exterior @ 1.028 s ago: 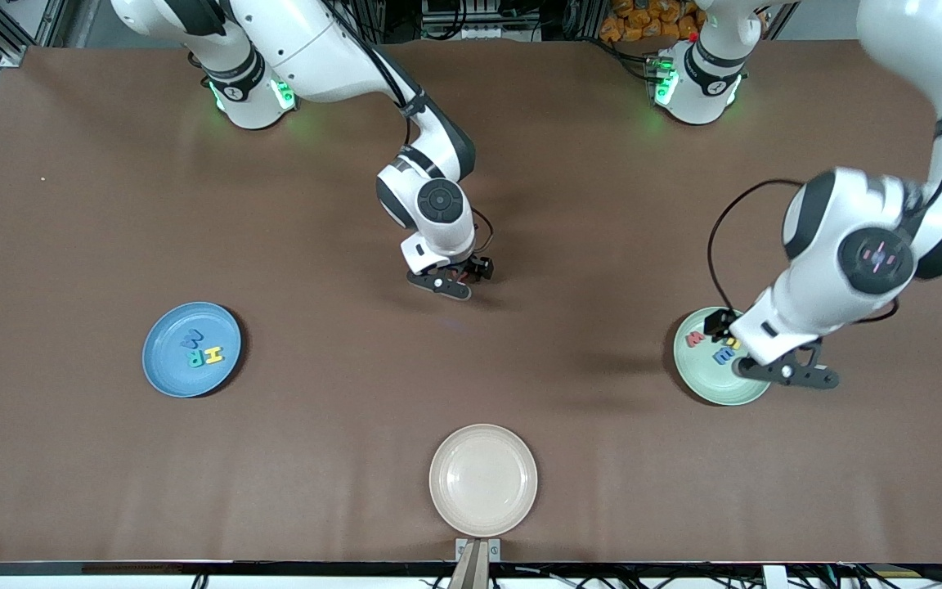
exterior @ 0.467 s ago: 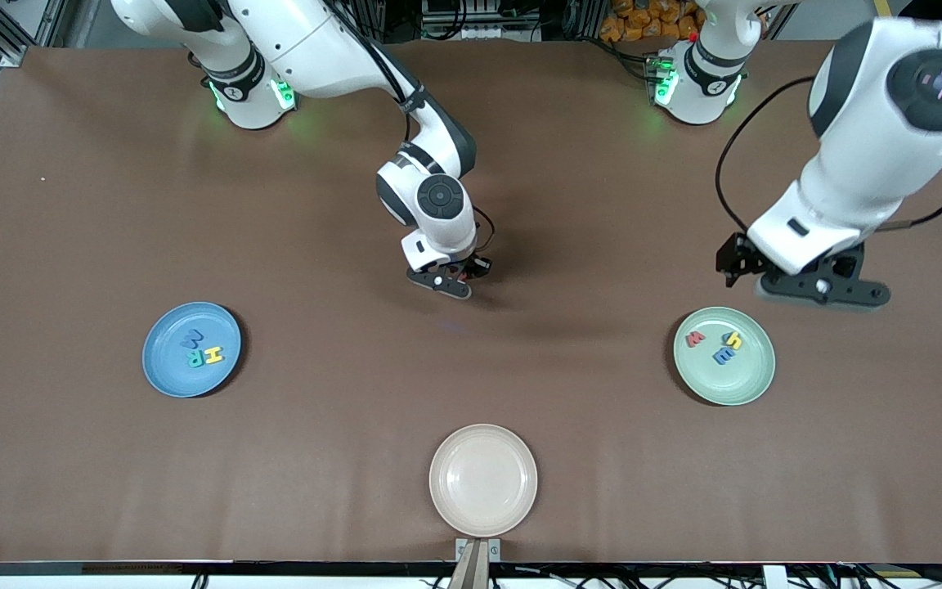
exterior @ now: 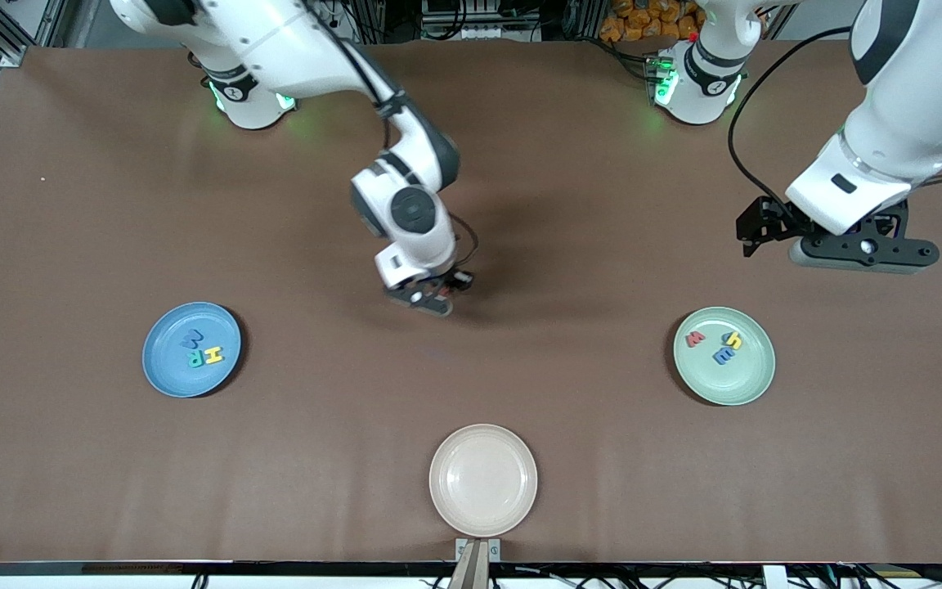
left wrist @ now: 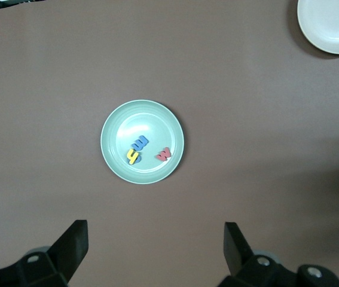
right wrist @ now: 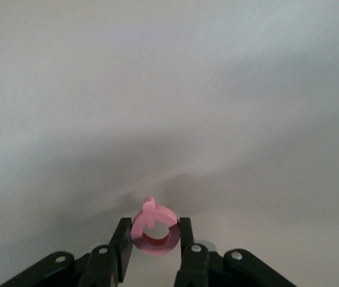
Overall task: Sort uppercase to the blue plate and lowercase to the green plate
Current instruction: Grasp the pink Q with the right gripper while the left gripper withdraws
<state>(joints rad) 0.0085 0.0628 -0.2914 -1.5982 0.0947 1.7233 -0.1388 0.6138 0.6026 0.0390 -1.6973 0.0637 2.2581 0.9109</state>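
Observation:
The blue plate (exterior: 167,370) holds the blue M (exterior: 191,337), teal R (exterior: 194,358) and yellow H (exterior: 213,355). The green plate (exterior: 739,381) holds the red w (exterior: 694,337), yellow h (exterior: 734,339) and blue m (exterior: 723,355); a round blue letter peeks from under the h. My right gripper (exterior: 430,296), over mid-table, is shut on the red Q (right wrist: 153,229). My left gripper (exterior: 855,254) is open and empty, up in the air. In the left wrist view the green plate (left wrist: 114,122) shows beyond its open gripper (left wrist: 155,242).
A cream-white plate (exterior: 483,478) with nothing on it sits near the table's front edge at mid-table; it also shows in the left wrist view (left wrist: 330,24). Bare brown table lies between the three plates.
My left gripper has lifted off the green plate and moved away from it, open and empty. My right gripper with the Q has shifted a little toward the blue plate.

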